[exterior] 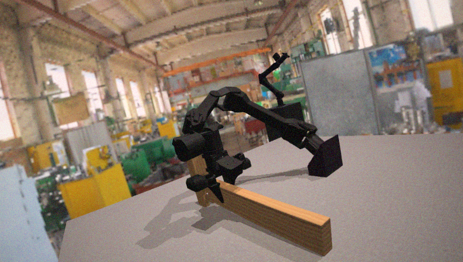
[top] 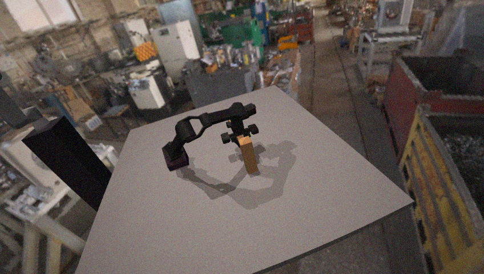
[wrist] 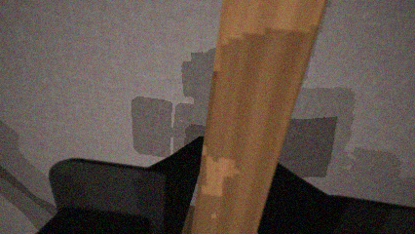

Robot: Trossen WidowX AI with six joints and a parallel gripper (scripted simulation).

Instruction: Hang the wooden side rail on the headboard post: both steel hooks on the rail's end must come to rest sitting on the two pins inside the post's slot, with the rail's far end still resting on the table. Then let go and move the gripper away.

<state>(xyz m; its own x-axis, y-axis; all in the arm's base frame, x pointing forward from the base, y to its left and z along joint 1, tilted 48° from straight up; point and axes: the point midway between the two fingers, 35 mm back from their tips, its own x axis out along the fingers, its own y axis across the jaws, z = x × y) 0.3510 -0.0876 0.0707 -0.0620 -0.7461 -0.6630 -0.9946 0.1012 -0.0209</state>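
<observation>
The wooden headboard post [top: 250,158] [exterior: 196,166] stands upright on the table. The wooden side rail [exterior: 275,217] [wrist: 263,73] runs from beside the post toward the exterior camera. Its far end's lower edge meets the table; a shadow lies under the rail toward the post. My gripper [exterior: 226,192] [wrist: 223,145] is shut on the rail close to its post end, one finger on each side. In the top view the post hides the rail and my fingertips. The rail's post end is at or very near the post. Hooks, slot and pins cannot be made out, so their fit cannot be told.
The grey table [top: 162,234] [exterior: 390,182] carries my arm's dark base [top: 176,160] [exterior: 325,159], to one side of post and rail. A black pedestal [top: 68,162] stands beyond the table's edge; in the exterior view a second black arm [exterior: 268,84] stands on a pedestal behind the table.
</observation>
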